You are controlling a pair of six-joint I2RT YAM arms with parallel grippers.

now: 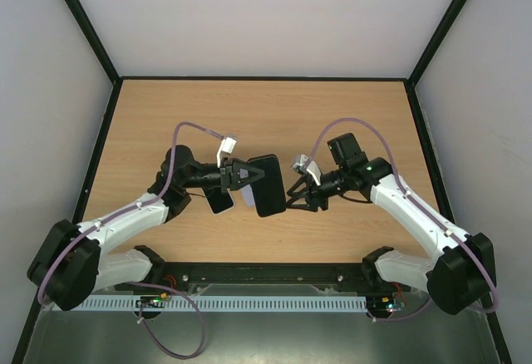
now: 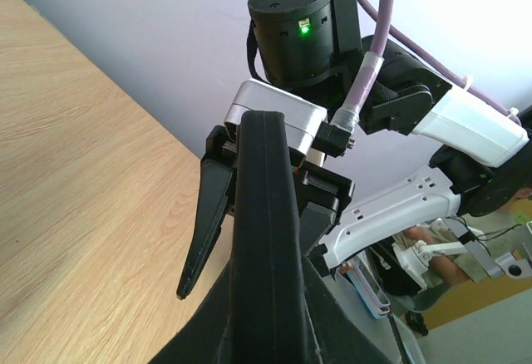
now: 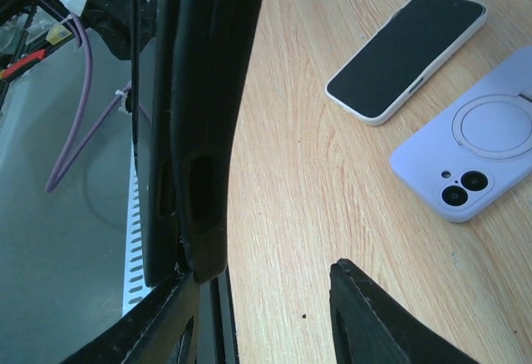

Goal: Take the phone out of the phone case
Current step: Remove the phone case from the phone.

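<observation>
while walls [image 1: 249, 15] ring wooden table [image 1: 249, 115] | left hand [image 1: 242, 177] clamps case [image 1: 268, 186] | right hand [image 1: 293, 196] apart

Both arms stretch inward, left wrist level, right wrist tilted down, claws facing each other. The left arm [image 1: 125, 214] has its left claw [image 1: 243, 174] clamped on the black phone case [image 1: 268, 185]. The right arm [image 1: 416, 210] holds its right claw [image 1: 293, 196] spread, its 2 fingers [image 2: 204, 223] just short of the case's edge.

From high over the near edge, my top camera looks down across the whole light wooden tabletop [image 1: 249, 106]. Both wrist cameras sit close, sharing the matte black phone case [image 1: 266, 185] edge-on.
</observation>
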